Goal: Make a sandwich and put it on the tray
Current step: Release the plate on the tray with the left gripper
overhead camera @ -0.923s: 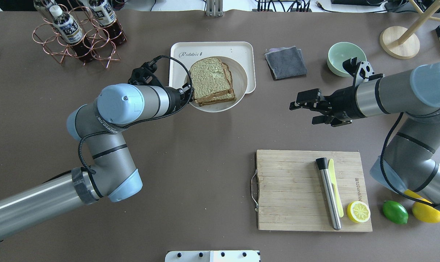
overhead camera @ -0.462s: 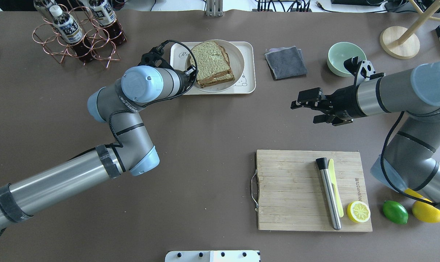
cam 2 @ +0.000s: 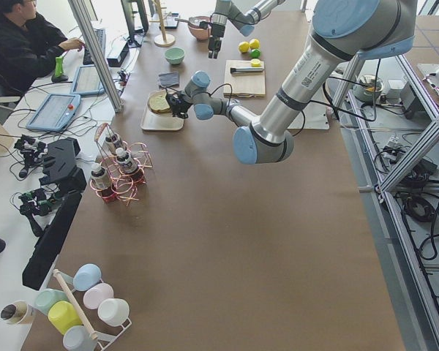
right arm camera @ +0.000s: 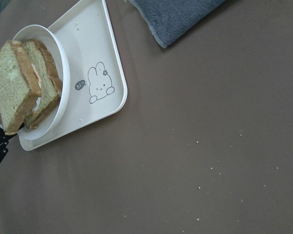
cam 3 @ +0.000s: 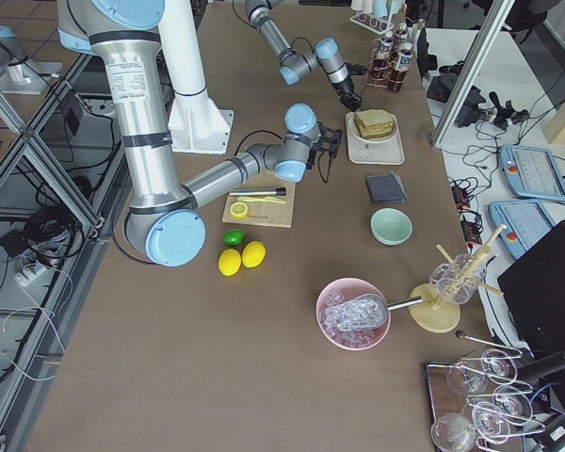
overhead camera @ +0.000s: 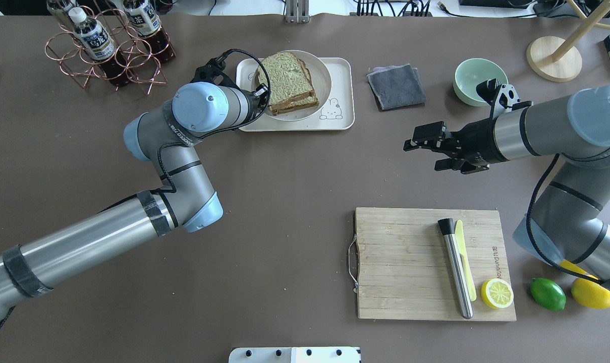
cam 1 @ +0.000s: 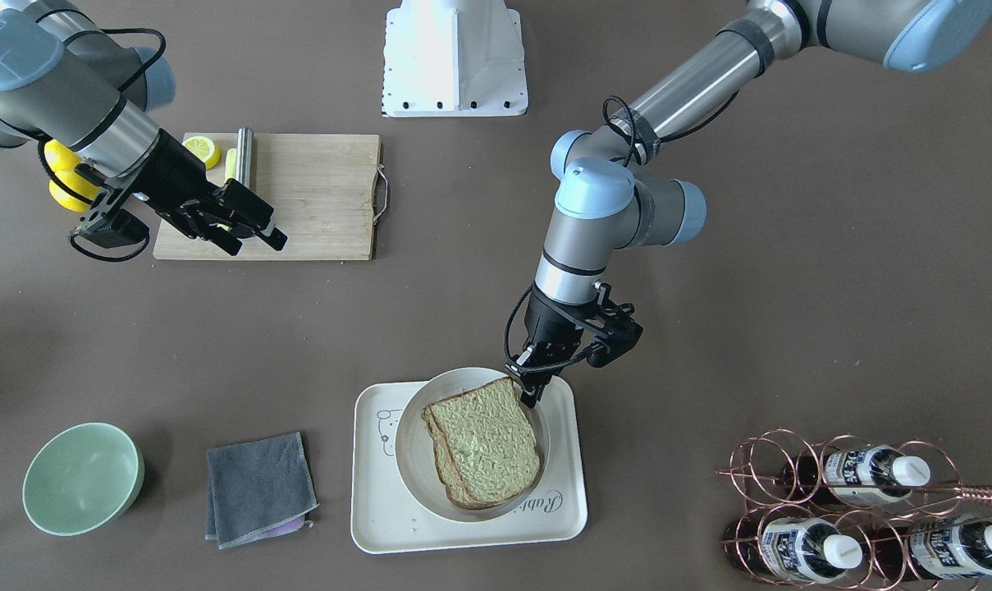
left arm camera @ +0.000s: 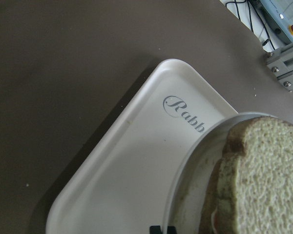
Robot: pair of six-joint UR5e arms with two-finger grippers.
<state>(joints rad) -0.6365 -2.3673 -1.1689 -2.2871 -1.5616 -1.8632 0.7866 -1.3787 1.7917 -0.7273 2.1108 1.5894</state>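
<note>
The sandwich (overhead camera: 287, 80) (cam 1: 483, 447), two greenish-tan slices with brown crust, lies on a round cream plate (overhead camera: 322, 75). My left gripper (overhead camera: 262, 98) (cam 1: 532, 386) is shut on the plate's rim on the robot's side. The plate hangs over the cream tray (overhead camera: 342, 91) (left arm camera: 136, 161), with its far rim inside the tray's far edge; it looks slightly lifted. In the left wrist view the plate (left arm camera: 195, 185) covers part of the "Rabbit" script. My right gripper (overhead camera: 421, 148) (cam 1: 253, 238) hovers open and empty over bare table, well to the right of the tray.
A wooden cutting board (overhead camera: 405, 262) carries a metal muddler, a yellow knife and a lemon half. A grey cloth (overhead camera: 395, 85) and a green bowl (overhead camera: 479, 80) lie right of the tray. A copper bottle rack (overhead camera: 108, 45) stands to its left. A lime (overhead camera: 548, 294) lies at the right.
My left arm has carried the plate with the sandwich away from the robot, from the tray's near edge to farther over the tray. The right arm has hardly moved.
</note>
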